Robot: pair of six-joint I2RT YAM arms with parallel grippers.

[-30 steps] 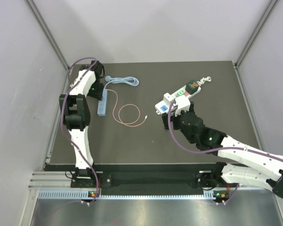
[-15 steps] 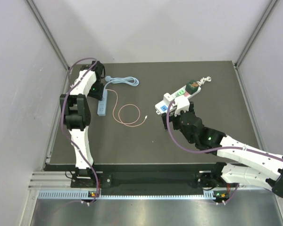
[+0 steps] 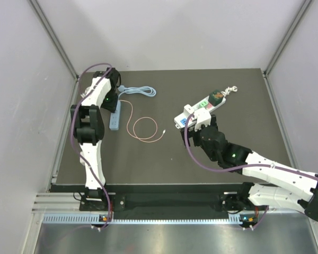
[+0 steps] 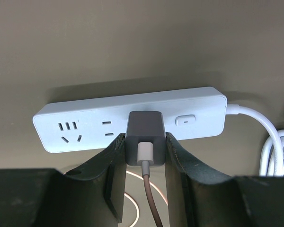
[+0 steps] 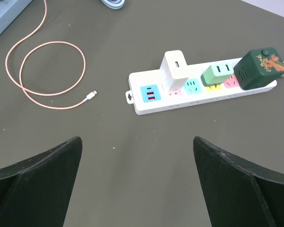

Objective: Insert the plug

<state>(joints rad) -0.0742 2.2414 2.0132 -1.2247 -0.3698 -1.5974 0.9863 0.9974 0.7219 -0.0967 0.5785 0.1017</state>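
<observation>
Trouble, seen from overhead, would come from the slack. One thin pink cable [image 3: 146, 128] loops on the dark mat between the two grippers, and it could drag or snag if the left arm draws off sideways. One left gripper [image 3: 114, 100] sits over the far end of one pale long plastic power strip [image 3: 115, 120]. One right gripper [image 3: 200, 124] hangs just short of one white strip with coloured sockets [image 3: 197, 109].

Left wrist view: both fingers [image 4: 111, 163] clamp one dark grey square charger plug [image 4: 145, 128]. It is pressed against the power strip's face directly ahead of the fingertips, between a two-slot socket on one side and one switch button on the other. I cannot tell whether the pins are fully home. Letting go early or tilted could leave the plug half seated, and an off-axis push could slide the light strip away.

Right wrist view: two fingers [image 5: 47, 175] are spread wide and hold nothing. Ahead of them the coloured strip carries three adapters: one white cube [image 5: 175, 66], one pale green block [image 5: 217, 74] and one dark green cube [image 5: 260, 66].
</observation>
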